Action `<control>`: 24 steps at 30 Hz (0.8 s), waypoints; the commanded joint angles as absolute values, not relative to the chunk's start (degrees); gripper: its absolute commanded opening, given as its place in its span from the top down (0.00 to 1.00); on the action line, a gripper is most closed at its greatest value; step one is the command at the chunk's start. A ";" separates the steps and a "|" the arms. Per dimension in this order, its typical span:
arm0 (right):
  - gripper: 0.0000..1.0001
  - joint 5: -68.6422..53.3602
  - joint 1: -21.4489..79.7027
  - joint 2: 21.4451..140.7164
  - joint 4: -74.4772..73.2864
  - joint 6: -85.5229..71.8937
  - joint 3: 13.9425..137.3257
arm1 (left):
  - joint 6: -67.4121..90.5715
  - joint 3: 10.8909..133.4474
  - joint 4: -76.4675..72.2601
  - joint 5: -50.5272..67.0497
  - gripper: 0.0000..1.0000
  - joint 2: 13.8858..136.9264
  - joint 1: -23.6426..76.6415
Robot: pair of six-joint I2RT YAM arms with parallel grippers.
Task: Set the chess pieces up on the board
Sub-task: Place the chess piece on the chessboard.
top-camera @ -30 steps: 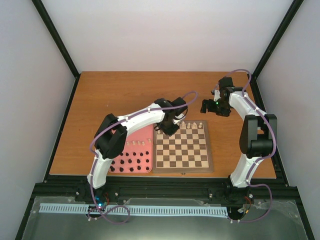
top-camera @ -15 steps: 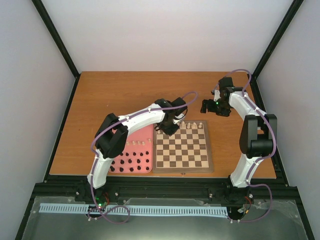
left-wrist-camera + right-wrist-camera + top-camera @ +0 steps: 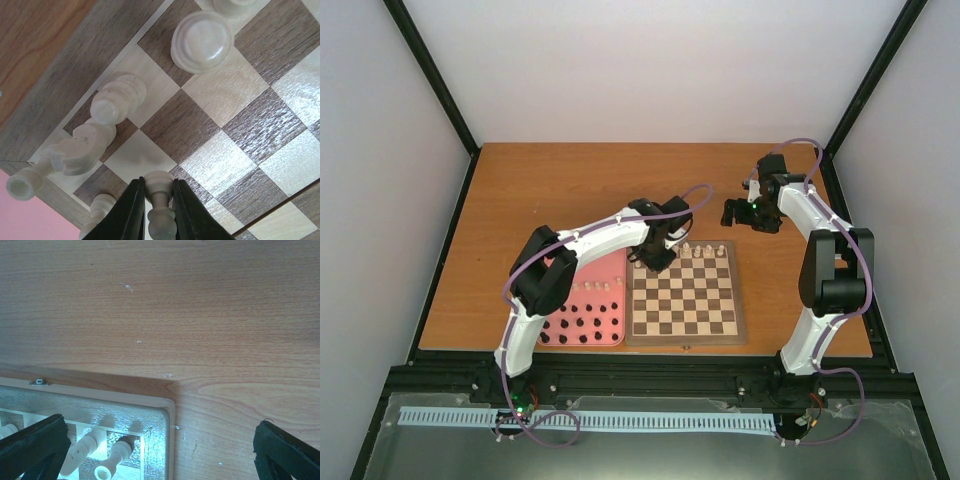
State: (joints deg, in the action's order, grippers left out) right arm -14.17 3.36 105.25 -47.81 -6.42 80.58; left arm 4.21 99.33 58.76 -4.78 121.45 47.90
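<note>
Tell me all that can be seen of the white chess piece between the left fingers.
The chess piece is cream-white and smooth, like turned wood or plastic: a wider rounded end, a thin neck, then a ringed bulge. The two black fingers of the left arm clamp it from both sides. It is over the board near a corner; contact with the board cannot be told.

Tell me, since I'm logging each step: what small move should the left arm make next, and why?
Probably lower the left end effector straight down, then open it: it is shut on a cream piece, held over a bare patch of the board, just in front of the standing back-row pieces.
</note>
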 commanded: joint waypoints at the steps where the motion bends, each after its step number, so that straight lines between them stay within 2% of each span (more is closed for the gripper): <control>1: 0.00 -14.24 3.02 105.16 -47.64 -5.71 81.15 | 3.68 99.76 58.01 -4.91 0.85 122.51 47.25; 17: 0.00 -14.33 2.99 105.47 -47.64 -5.63 81.14 | 4.16 100.10 58.05 -5.26 0.84 123.19 46.41; 24: 0.00 -14.33 2.99 105.56 -47.70 -5.63 81.23 | 4.13 100.28 57.93 -5.00 0.80 123.36 46.40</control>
State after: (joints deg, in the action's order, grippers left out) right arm -14.17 3.36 105.27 -47.81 -6.39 80.58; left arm 4.25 99.33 58.67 -4.95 122.54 46.92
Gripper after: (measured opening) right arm 0.999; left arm 0.192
